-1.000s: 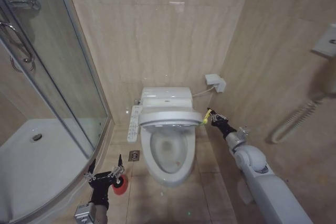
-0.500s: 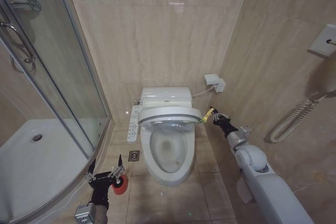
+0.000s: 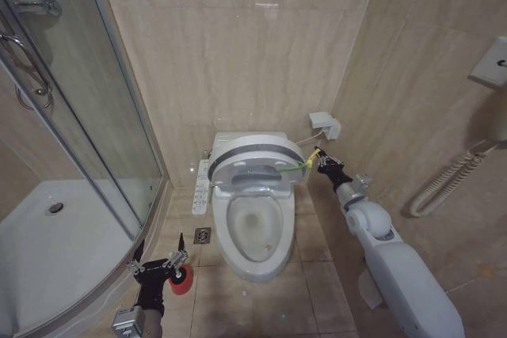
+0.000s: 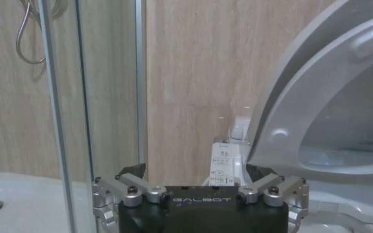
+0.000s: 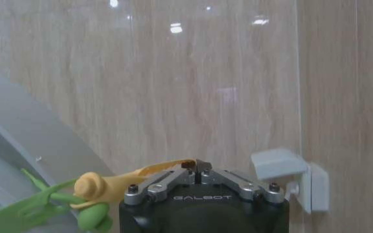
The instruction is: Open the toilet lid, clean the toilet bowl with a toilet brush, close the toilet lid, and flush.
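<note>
Right gripper [image 3: 319, 165] pinched shut on yellow-green tab [image 3: 307, 161] of toilet lid [image 3: 255, 165] — likely light, rigid, glossy-slick; left gripper [image 3: 158, 267] spread open, clear of the floor.

Head cam: high, looking down at toilet bowl [image 3: 253, 231]. Left wrist: low beside it, facing rear wall. Right wrist: close to raised toilet lid [image 5: 25, 141]; lid shared.

Glossy white toilet lid [image 3: 255, 165] half-raised over open toilet bowl [image 3: 253, 231].
</note>
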Controlling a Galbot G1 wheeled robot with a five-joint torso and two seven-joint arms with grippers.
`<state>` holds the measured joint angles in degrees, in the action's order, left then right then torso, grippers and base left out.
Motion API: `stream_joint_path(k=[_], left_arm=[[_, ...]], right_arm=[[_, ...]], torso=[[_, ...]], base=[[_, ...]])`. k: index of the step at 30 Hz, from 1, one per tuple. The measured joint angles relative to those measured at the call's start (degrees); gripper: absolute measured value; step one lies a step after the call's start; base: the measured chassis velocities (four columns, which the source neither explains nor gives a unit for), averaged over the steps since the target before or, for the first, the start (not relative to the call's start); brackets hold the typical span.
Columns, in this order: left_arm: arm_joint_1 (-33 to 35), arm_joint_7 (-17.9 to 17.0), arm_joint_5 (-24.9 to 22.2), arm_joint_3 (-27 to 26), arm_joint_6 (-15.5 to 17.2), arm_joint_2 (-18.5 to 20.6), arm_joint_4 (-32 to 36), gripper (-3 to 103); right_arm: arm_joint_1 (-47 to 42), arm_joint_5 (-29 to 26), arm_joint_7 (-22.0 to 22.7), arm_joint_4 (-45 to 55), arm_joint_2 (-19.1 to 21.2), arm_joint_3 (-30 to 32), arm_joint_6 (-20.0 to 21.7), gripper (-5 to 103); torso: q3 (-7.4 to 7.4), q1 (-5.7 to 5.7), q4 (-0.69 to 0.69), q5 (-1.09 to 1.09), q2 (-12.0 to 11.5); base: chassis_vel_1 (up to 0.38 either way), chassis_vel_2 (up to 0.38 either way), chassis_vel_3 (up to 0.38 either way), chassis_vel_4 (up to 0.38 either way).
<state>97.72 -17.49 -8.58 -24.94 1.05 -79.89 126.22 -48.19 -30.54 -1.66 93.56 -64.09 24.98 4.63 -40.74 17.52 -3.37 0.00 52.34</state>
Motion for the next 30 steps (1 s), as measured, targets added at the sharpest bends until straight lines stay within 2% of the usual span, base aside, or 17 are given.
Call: stream_joint_path(k=[11,30], left_arm=[[0.00,0.00,0.00,0.00,0.00,0.00,0.00,100],[0.00,0.00,0.00,0.00,0.00,0.00,0.00,100]], right_arm=[[10.67,-1.20,2.33,-7.04,0.06,-4.58,0.03,1],[24.40,1.13,4.14,-22.91,-4.02,-11.14,-1.19,1]], torso=[[0.00,0.00,0.01,-0.01,-0.01],[0.00,0.00,0.01,0.00,-0.01]], base=[[0.000,0.000,0.000,0.000],[0.000,0.000,0.000,0.000]])
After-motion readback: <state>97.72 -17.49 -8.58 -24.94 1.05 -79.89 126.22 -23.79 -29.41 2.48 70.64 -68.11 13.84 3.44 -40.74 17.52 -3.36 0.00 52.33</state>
